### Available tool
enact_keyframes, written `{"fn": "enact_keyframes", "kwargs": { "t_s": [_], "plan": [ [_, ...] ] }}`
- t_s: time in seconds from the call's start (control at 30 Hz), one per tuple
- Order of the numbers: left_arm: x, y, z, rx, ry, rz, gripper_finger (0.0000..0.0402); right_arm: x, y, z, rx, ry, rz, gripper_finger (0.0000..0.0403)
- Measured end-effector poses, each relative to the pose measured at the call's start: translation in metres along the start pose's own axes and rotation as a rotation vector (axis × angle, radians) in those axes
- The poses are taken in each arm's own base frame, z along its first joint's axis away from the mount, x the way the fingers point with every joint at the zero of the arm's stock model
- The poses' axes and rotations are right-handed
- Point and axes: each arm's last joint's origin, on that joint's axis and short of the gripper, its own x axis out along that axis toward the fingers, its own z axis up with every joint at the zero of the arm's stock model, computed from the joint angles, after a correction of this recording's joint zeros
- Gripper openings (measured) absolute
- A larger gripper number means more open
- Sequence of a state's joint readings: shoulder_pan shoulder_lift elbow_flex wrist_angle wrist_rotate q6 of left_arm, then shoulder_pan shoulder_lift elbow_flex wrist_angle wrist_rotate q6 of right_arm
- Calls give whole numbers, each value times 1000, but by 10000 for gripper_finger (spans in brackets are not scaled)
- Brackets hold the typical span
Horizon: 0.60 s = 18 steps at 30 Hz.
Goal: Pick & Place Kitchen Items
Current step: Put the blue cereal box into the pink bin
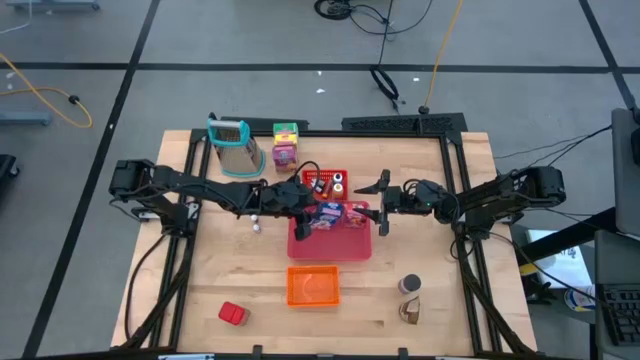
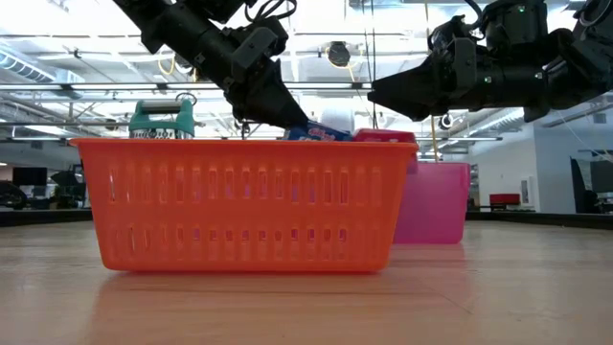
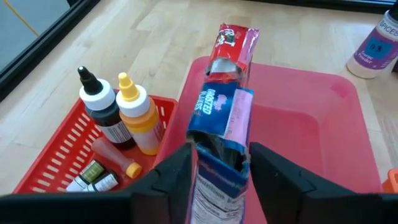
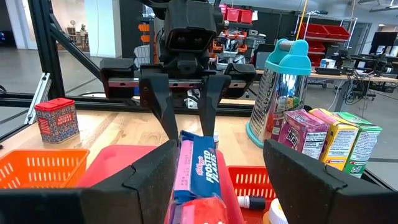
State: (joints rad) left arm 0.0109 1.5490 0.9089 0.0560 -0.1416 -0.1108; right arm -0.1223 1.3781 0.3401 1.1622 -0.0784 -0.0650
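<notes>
Low view partly hides the pink bin (image 1: 361, 246) behind the orange basket (image 2: 239, 201). Left pincer (image 3: 214, 165) straddles one blue box (image 3: 217, 134) in that bin, grip unclear; right pincer (image 1: 381, 205) spread, empty.

Your left arm reaches in from the left edge of the counter toward its middle, wrist pitched down, with the left end effector (image 1: 300, 215) pointing downward at a slant. Its two fingers (image 3: 177, 177) stand parted, one on either side of what sits between them. Your right arm stretches in from the right edge, held higher and nearly level, and the right end effector (image 1: 381, 205) faces the left one with its fingers spread wide, gripping nothing.
</notes>
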Motion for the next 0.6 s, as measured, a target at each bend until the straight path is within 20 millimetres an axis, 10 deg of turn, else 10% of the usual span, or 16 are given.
{"fn": "enact_keyframes", "kwargs": {
  "t_s": [0.6],
  "plan": [
    [0, 2, -1, 53, 10, 63, 202, 0, 0, 0, 0, 2, 0, 233]
  ]
}}
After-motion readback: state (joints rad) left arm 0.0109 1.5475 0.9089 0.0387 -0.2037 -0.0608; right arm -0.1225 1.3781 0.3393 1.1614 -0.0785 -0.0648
